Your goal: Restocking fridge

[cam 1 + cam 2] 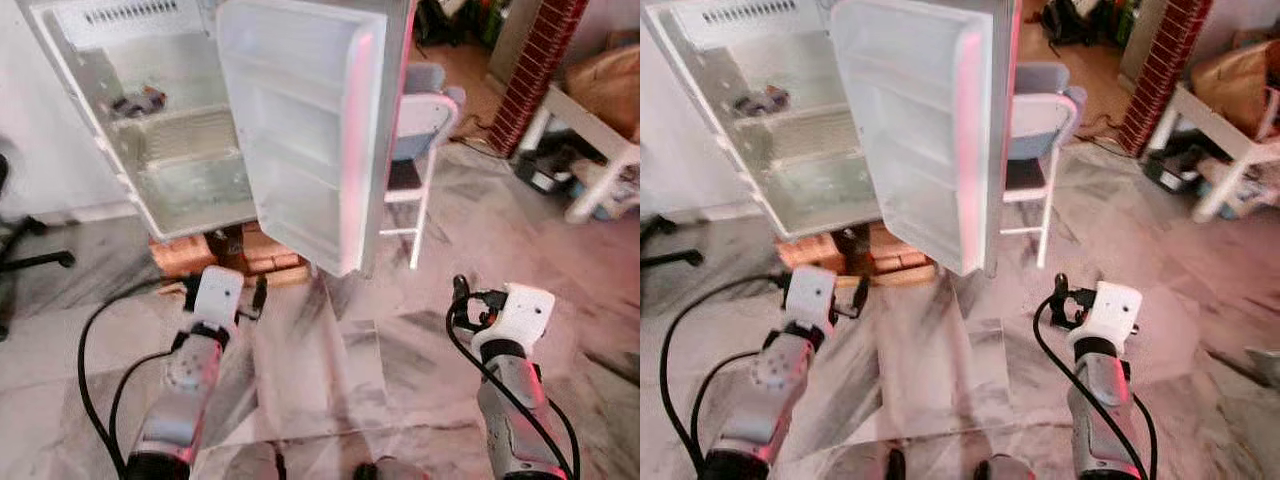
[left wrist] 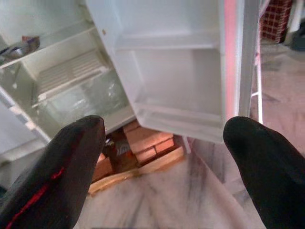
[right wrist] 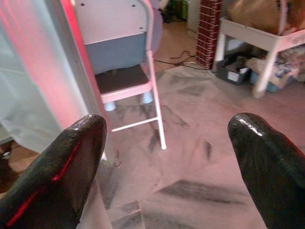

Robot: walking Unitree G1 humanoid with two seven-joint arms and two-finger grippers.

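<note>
The fridge (image 1: 180, 120) stands open ahead of both grippers, its door (image 1: 300, 130) swung out between them. The left gripper (image 2: 162, 157) has its jaws spread wide, holding nothing; its wrist view looks under the door to the bricks (image 2: 147, 143) propping the cabinet. The right gripper (image 3: 167, 162), jaws likewise apart and empty, faces a folding chair (image 3: 124, 71) beside the door and a white bench (image 3: 259, 40) beyond.

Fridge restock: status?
Left hand and right hand open, empty, low before fridge. Door swung open, shelves nearly bare. Folding chair behind door.
</note>
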